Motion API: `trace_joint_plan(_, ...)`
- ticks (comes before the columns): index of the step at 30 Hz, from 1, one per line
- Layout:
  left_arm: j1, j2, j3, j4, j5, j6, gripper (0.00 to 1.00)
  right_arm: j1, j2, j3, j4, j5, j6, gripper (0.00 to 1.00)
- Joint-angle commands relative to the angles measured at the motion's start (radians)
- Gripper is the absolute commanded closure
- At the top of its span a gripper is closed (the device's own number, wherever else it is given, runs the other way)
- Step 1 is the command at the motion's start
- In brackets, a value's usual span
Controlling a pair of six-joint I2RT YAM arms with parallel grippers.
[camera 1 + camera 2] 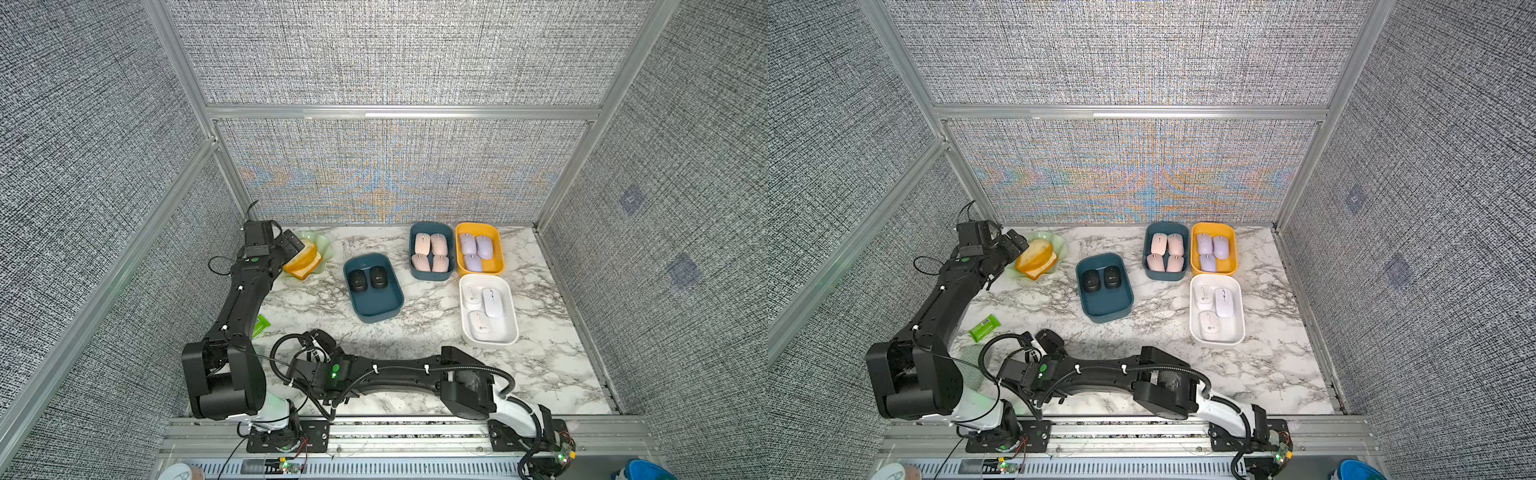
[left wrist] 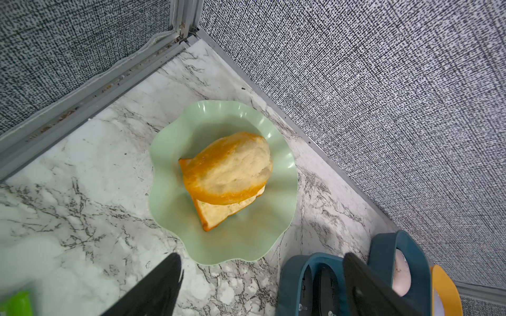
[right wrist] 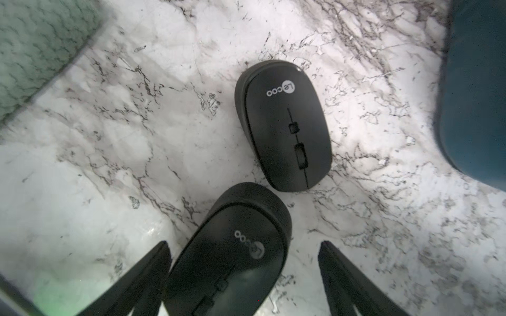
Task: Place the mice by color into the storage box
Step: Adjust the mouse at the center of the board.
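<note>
Two black mice lie loose on the marble in the right wrist view. One [image 3: 283, 125] lies farther out; the nearer one [image 3: 230, 254] sits between the spread fingers of my right gripper [image 3: 243, 246], which is open, with a gap on one side. In both top views the right gripper [image 1: 318, 340] is at the front left, hiding these mice. A dark blue box [image 1: 376, 309] holds two black mice [image 1: 368, 279]. Pink mice [image 1: 430, 251], lilac mice [image 1: 473, 248] and white mice [image 1: 484, 305] fill three other boxes. My left gripper [image 1: 293, 245] [image 2: 261, 257] hangs open beside the bread plate.
A pale green plate [image 2: 246, 240] with the orange bread loaf [image 2: 230, 169] stands in the far left corner by the walls. A green packet [image 1: 984, 327] lies near the left arm. A green cloth [image 3: 41, 54] lies close to the loose mice.
</note>
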Motion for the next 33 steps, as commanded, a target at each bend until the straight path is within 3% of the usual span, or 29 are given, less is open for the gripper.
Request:
trace_joint_plan(1,0.001,0.004,-0.001,0.016,0.002,0.004,0.07,0.0,0.03,0.027,-0.068,0.048,0.021,0.12)
trace_joint_plan(8,0.002,0.006,-0.002,0.017,0.006,0.004,0.07,0.001,0.009,-0.049,-0.12,0.081,0.046,0.12)
trace_joint_plan(15,0.001,0.015,-0.006,0.028,0.047,-0.006,0.07,-0.017,-0.22,-0.401,-0.017,0.07,0.022,0.12)
trace_joint_plan(19,0.001,0.018,-0.008,0.03,0.058,-0.01,0.07,-0.09,-0.279,-0.521,-0.006,0.082,0.017,0.12)
trace_joint_plan(25,0.001,0.013,-0.01,0.034,0.068,-0.013,0.07,-0.191,-0.294,-0.497,0.024,0.09,-0.011,0.12)
trace_joint_plan(33,0.0,0.016,-0.007,0.034,0.076,-0.014,0.07,-0.132,-0.237,-0.31,0.003,0.077,0.001,0.12)
